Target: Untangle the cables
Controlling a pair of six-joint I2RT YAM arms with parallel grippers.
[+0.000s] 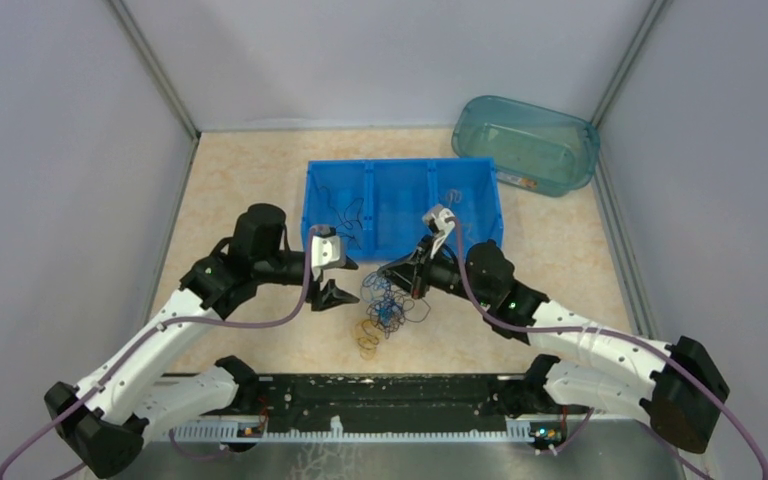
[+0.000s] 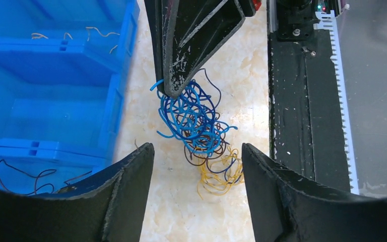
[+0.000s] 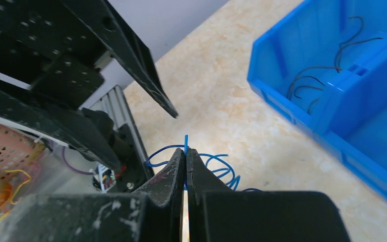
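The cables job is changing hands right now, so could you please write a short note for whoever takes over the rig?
The right gripper is shut on one blue wire of the tangle.
The left gripper is open, holds nothing and faces the tangle.
The tangle of blue, brown and yellow wires hangs from the right gripper above the table in front of the blue bin.
Done: a few dark wires lie in one end compartment, a few tan wires in the other.
Left: most wires are knotted together and need drawing out.
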